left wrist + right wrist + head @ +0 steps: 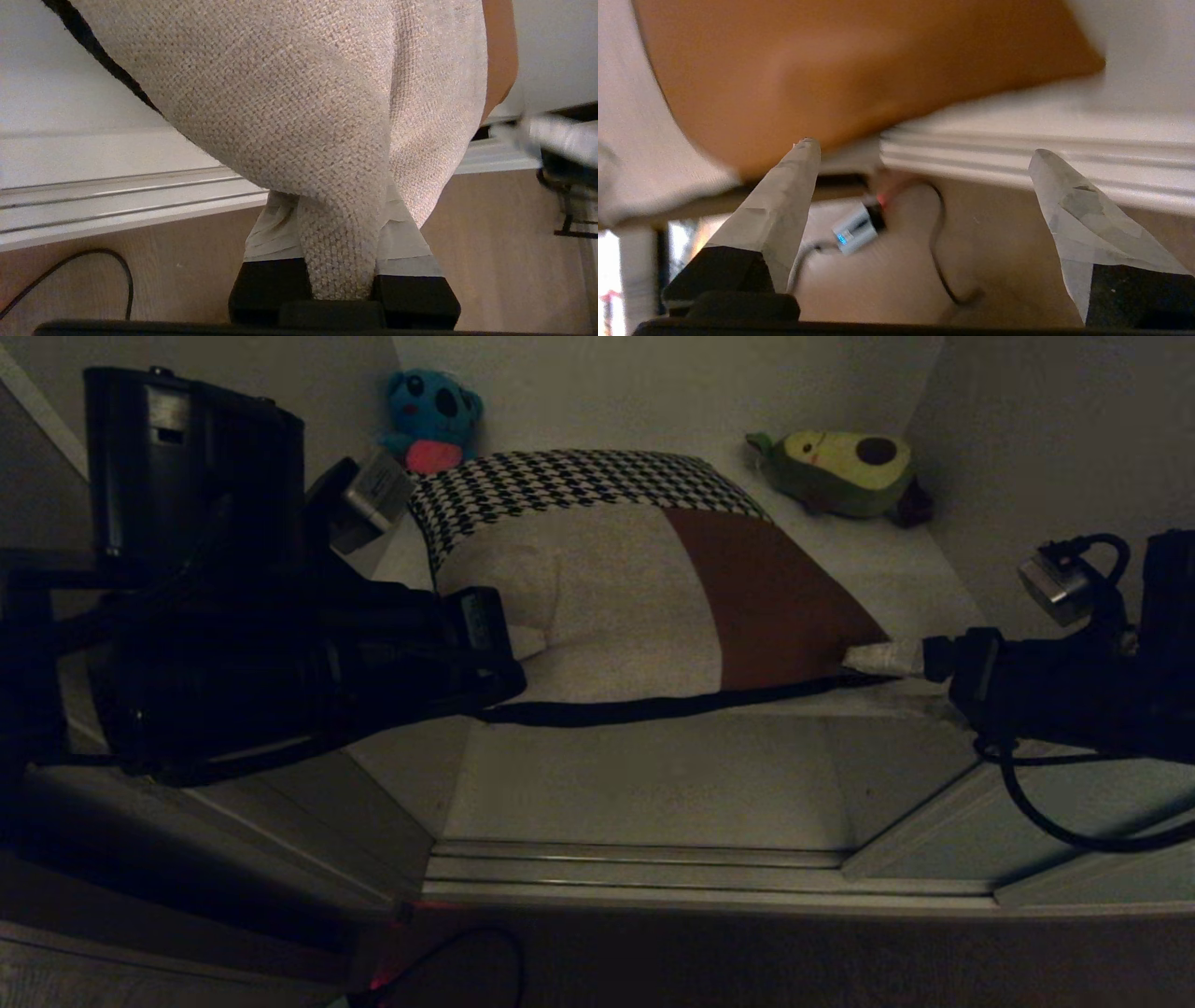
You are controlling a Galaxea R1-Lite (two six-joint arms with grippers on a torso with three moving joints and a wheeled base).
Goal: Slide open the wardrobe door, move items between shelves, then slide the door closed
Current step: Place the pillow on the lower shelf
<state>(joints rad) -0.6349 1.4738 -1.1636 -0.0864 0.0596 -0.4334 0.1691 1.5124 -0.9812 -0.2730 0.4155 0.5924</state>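
Note:
The patchwork cushion [616,588] of beige, rust-brown and houndstooth lies on an off-white shelf [915,579] inside the open wardrobe. My left gripper [509,649] is shut on the cushion's front left corner. The left wrist view shows beige fabric [289,93] pinched between the taped fingers of the left gripper [336,224]. My right gripper [878,658] sits at the cushion's front right corner. In the right wrist view the right gripper [924,149] stands wide open, one fingertip [805,149] right by the brown patch [831,70], nothing between the fingers. The sliding wardrobe door shows at the lower right of the head view.
A blue plush toy [431,420] sits at the shelf's back left and an avocado plush [845,471] at the back right. A lower board [653,784] and the door track rails [653,873] lie below the cushion. A cable [467,952] and a small lit device [854,228] lie on the floor.

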